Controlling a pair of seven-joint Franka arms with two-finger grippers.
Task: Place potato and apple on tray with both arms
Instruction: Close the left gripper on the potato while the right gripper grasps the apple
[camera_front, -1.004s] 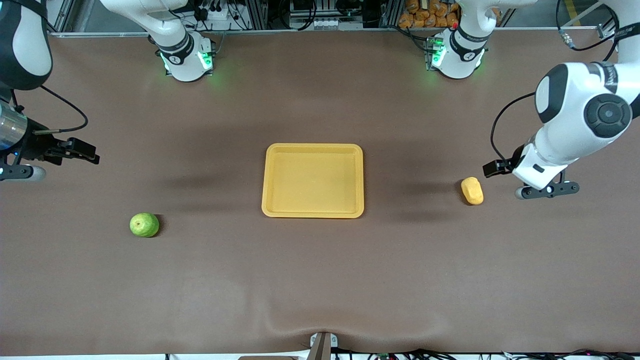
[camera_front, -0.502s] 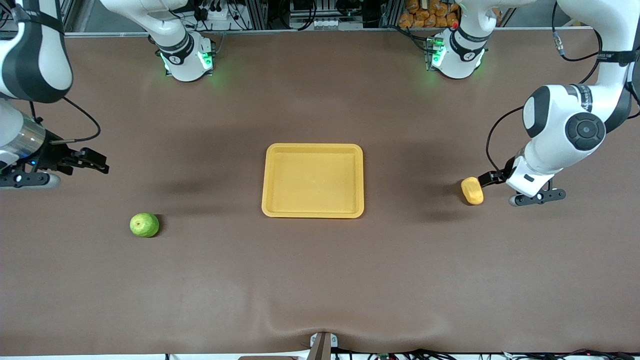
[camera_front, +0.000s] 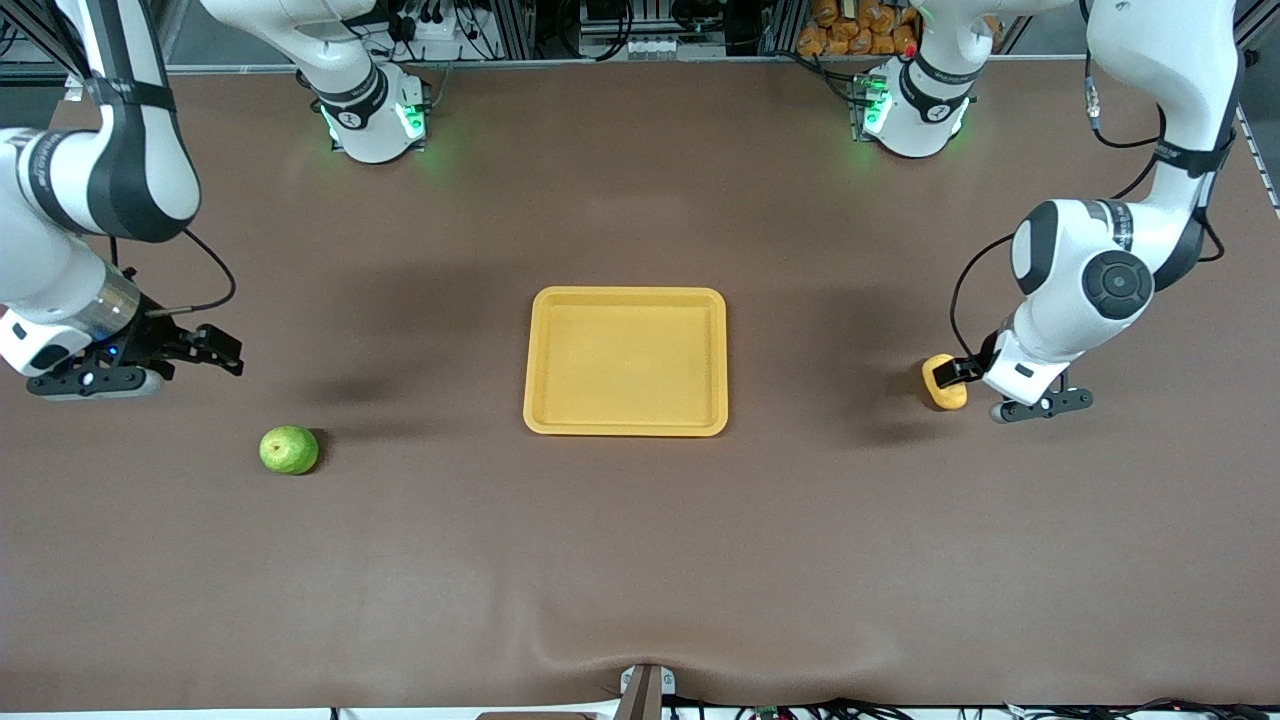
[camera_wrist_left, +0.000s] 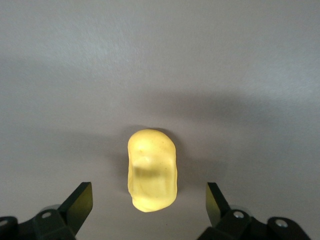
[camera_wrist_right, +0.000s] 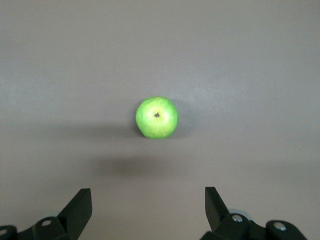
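Observation:
The yellow tray (camera_front: 625, 293) lies in the middle of the table with nothing in it. The yellow-orange potato (camera_front: 946, 392) (camera_wrist_left: 151, 165) rests on the cloth toward the left arm's end. My left gripper (camera_front: 950, 374) (camera_wrist_left: 148, 194) hangs open just over it, its fingers apart on either side of one end and not touching. The green apple (camera_front: 289, 450) (camera_wrist_right: 156, 117) sits toward the right arm's end, nearer the front camera than the tray. My right gripper (camera_front: 222, 352) (camera_wrist_right: 148, 197) is open over bare cloth, short of the apple.
A brown cloth (camera_front: 640, 560) covers the whole table and bulges slightly at its front edge. The two arm bases (camera_front: 372, 115) (camera_front: 915, 110) stand along the back edge. Racks and cables lie past that edge.
Both arms have swung in toward the table's middle. The left gripper has come down over the potato. The right gripper has moved closer to the apple. Potato, apple and tray have not moved.

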